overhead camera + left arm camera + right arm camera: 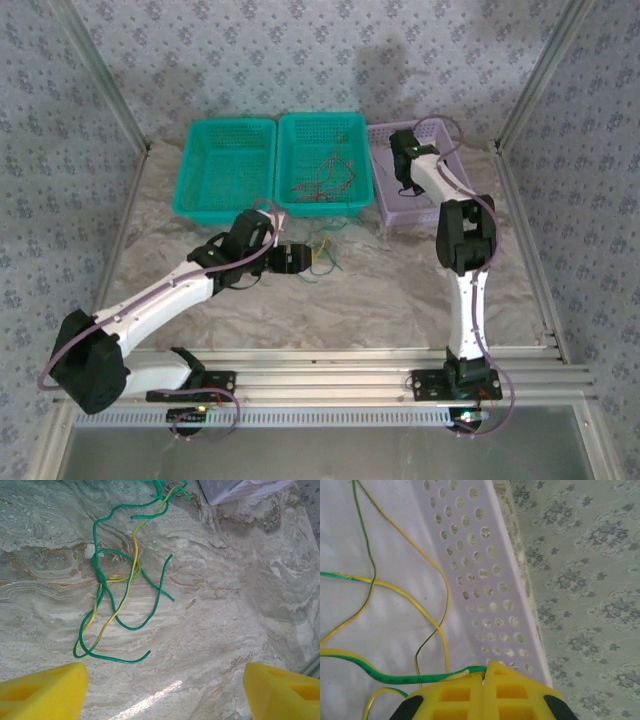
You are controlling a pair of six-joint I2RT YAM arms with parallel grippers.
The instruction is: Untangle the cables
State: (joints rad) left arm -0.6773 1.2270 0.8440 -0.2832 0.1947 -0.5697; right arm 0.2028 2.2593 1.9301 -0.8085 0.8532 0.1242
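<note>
A small tangle of green and yellow cables [118, 582] lies on the marbled table cover, just ahead of my left gripper [165, 695]. That gripper is open, its yellow fingertips [45, 690] wide apart with only bare cover between them. From above, the left gripper [296, 258] sits just left of this tangle [325, 256]. More cables [325, 180], red and green, lie in the middle teal basket [322, 124]. My right gripper [485, 669] is inside the lilac basket [485, 580], shut on a green and yellow cable [415, 678]. Thinner yellow-green cables [427, 565] lie on that basket's floor.
An empty teal basket [225, 165] stands at the far left of the row. The lilac basket [385, 215] is at the right, with the right gripper [405, 182] over it. A corner of it [240, 490] lies beyond the tangle. Patterned walls enclose the table.
</note>
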